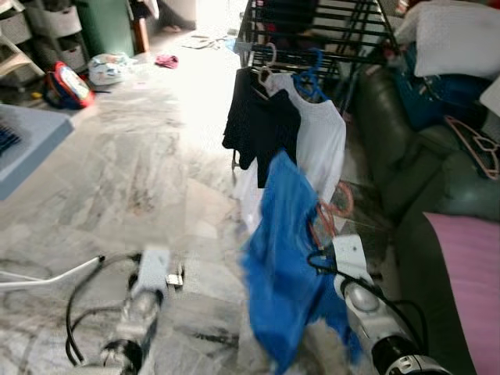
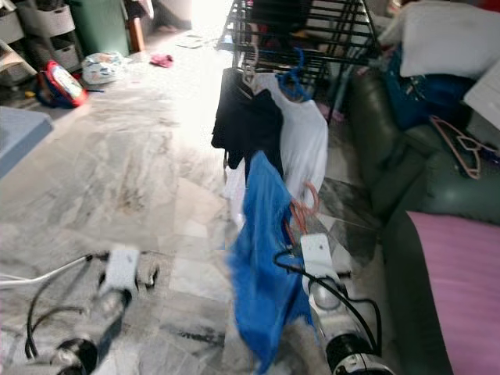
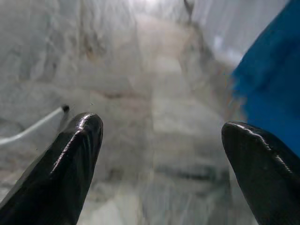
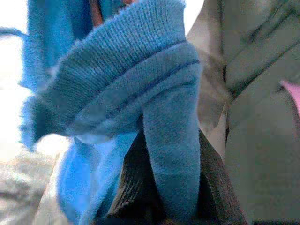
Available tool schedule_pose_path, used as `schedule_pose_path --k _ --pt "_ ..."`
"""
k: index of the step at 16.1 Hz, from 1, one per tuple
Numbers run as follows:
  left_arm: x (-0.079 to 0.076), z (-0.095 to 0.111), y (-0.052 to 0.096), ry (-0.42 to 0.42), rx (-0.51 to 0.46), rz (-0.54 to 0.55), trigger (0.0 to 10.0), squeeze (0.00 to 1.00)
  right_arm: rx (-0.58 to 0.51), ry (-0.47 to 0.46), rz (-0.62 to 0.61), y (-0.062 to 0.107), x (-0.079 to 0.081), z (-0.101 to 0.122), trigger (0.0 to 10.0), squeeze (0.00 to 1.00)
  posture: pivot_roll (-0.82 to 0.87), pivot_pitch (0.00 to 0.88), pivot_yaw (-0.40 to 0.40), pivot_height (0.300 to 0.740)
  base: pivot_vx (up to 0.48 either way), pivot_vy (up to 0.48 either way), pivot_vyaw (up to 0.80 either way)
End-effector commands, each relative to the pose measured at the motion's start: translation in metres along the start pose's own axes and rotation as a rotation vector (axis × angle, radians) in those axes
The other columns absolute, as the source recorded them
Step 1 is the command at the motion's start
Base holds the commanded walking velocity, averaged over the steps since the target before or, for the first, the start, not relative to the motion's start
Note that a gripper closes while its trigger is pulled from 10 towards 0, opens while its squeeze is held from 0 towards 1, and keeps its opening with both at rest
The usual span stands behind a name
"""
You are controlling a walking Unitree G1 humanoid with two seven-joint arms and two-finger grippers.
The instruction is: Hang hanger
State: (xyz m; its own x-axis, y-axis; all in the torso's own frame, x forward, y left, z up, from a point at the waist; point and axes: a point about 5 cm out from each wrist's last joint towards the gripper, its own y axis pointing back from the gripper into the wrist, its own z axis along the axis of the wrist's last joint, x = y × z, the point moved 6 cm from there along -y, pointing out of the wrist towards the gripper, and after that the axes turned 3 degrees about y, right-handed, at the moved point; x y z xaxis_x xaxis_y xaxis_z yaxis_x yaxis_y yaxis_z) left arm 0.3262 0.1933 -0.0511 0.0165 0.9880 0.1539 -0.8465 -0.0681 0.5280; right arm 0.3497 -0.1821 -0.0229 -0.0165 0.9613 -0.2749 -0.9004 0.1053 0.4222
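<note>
1. The right gripper (image 4: 161,187) was clenched on a blue garment (image 1: 285,258); in the right wrist view the knit cloth draped over and between its black fingers.
2. The blue garment hung on a pink hanger (image 1: 332,215), whose hook stood above the right arm – garment and hanger were carried low, in front of the robot.
3. The drying rack (image 1: 312,31) stood ahead, well apart from the carried hanger. A dark shirt (image 1: 254,125) and a white shirt (image 1: 316,137) already hung from its front rail, the white one on a blue hanger (image 1: 310,78).
4. The left gripper (image 3: 159,154) was released – its two fingers stood wide apart over the marble floor (image 1: 133,164), holding nothing.
5. A dark green sofa (image 1: 391,141) lay to the right of the rack, with another pink hanger (image 1: 476,144) resting on it.
</note>
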Motion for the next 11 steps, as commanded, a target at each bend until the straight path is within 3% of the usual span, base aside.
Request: schedule_pose_path --k 1,3,7,11 --pt "-0.004 -0.006 0.001 -0.018 0.03 -0.011 10.0 0.0 -0.003 -0.043 -0.033 0.0 -0.011 -0.002 10.0 0.0 0.06 0.016 -0.061 0.74 0.0 0.0 0.0" --pt "-0.005 -0.025 0.005 -0.077 0.088 -0.019 10.0 0.0 0.067 -0.145 -0.038 0.006 -0.013 -0.026 10.0 0.0 0.04 0.006 -0.055 0.74 0.0 0.0 0.0" --pt "0.007 -0.044 0.011 -0.093 0.153 0.013 10.0 0.0 0.182 -0.262 -0.047 0.014 -0.009 -0.056 10.0 0.0 0.03 0.002 -0.047 0.74 0.0 0.0 0.0" --pt "0.014 -0.055 0.015 -0.071 0.187 0.031 10.0 0.0 0.196 -0.255 -0.027 0.016 -0.003 -0.06 10.0 0.0 0.04 0.006 -0.04 0.74 0.0 0.0 0.0"
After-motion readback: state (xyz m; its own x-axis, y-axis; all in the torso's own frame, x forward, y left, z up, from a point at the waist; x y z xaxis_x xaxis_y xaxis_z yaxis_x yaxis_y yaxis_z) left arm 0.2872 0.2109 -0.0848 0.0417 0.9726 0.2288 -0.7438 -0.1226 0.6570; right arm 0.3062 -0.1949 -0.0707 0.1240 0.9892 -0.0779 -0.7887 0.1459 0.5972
